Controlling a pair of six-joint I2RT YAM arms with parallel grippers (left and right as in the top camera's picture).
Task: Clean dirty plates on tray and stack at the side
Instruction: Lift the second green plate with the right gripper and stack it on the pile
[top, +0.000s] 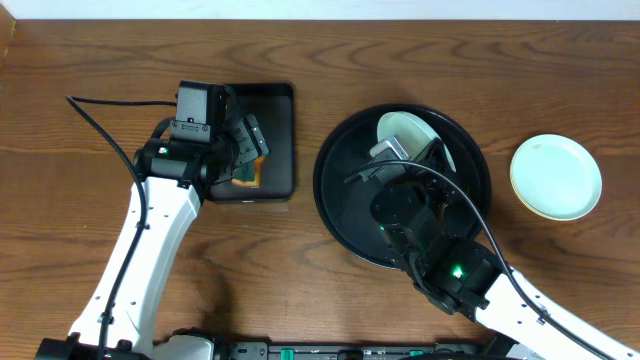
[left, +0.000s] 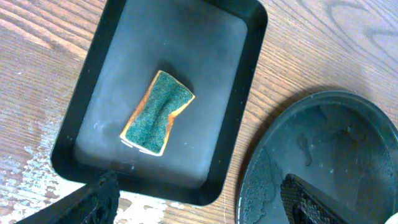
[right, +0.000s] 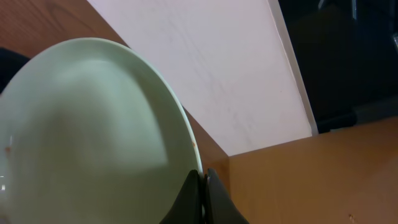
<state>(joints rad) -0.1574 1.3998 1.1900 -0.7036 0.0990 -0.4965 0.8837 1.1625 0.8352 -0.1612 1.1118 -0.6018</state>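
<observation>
You are pinching the rim of a pale mint plate (right: 93, 137) with your right hand (right: 201, 186), its fingers closing tight on it, at the 12 o'clock part of the round tray (top: 345, 205). Two stacked plates (top: 556, 177) are lying on the table (top: 300, 60) at 3 o'clock from this tray, near it. Your left hand (top: 250, 145) is hanging wide open, holding nothing, above the sponge (left: 158, 112) in the rectangular tray (left: 205, 62) at 9 o'clock.

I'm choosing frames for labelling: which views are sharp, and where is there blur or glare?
Overhead: evenly lit and sharp, little glare on the round tray. Left wrist: sponge crisp, a dull sheen on the rectangular tray. Right wrist: the plate fills the frame, close and soft.
</observation>
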